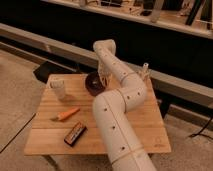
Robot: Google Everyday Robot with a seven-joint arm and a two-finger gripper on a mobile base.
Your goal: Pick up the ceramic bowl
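ceramic bowl [93,83]: dark reddish-brown, upright on the far middle of the wooden tabletop [142,125], its right side covered by the arm [118,117].
claw [103,80]: down at the bowl's right rim, pressed together; whether the rim is pinched between the fingers cannot be told, since the wrist hides the contact.
step in hand: judged to be securing a grip on the rim, with the lift not yet done; the bowl sits on the wood.
doing it well: one finger should sit inside the wall and one outside, seated deep on the rim. Lift straight up and slowly, since a glazed rim may slip or the bowl may tip about a single pinch point. If the bowl does not follow, reopen and reseat rather than drag it.
bowl contents: darker inside; nothing shows in the visible part.
pale cup [58,89]: upright, near the bowl on its left, apart from it; its inside is not visible.
carrot [67,114]: lying nearer the front, well apart from the bowl.
dark packet [75,134]: flat near the front edge.
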